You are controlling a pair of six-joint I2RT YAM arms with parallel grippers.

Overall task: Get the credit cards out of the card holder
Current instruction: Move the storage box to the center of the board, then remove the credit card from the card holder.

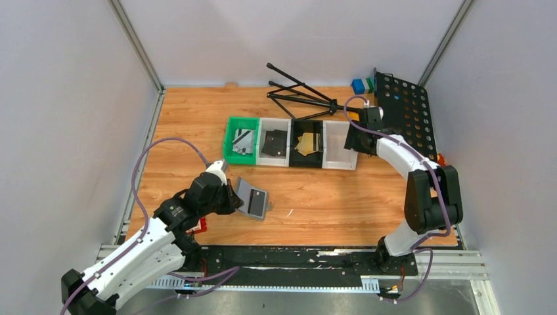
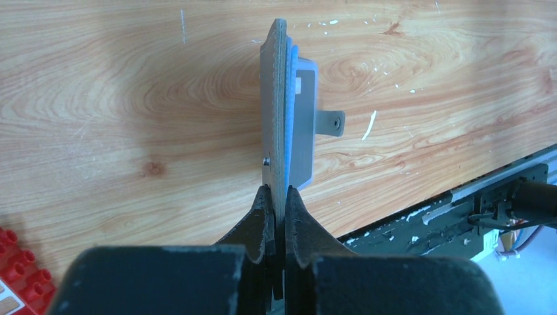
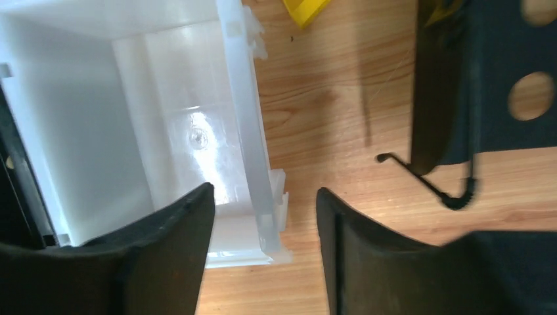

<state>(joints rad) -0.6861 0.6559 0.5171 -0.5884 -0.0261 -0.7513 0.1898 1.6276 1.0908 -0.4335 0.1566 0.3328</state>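
1. Red studded plastic block [image 2: 20, 275]: near-left of the wooden table [image 1: 190, 125], by the left arm.
2. Left gripper [image 2: 279, 203]: jaws pinched narrow on one edge of the flat grey folding card holder [image 2: 276, 118]. The holder is held at a tilt, with its side tab [image 2: 332, 123] sticking out sideways. Can't tell if its far edge touches the wood.
3. Holder position: front-left of the table, well short of the tray row. A dark rectangle shows on its face in the top view; card or window, can't tell. Any print is too small to read.
4. Room: bare wood between holder and trays. The table's near edge and black rail are close beside the holder.
5. Tray row, left to right:
   - green plastic tray [image 1: 228, 147] holds a silvery-grey card [image 1: 243, 141]
   - white tray [image 1: 274, 123] holds a black card [image 1: 276, 141]
   - black tray [image 1: 307, 125] holds a gold card [image 1: 307, 144]
   - end white tray [image 3: 249, 98]
6. Right gripper [image 3: 264, 193]: jaws moderately wide, gripping nothing, straddling the end white tray's right wall.
7. Black perforated panel [image 3: 499, 79]: just right of that gripper, tight clearance. A black folding stand [image 1: 302, 95] lies behind the trays.
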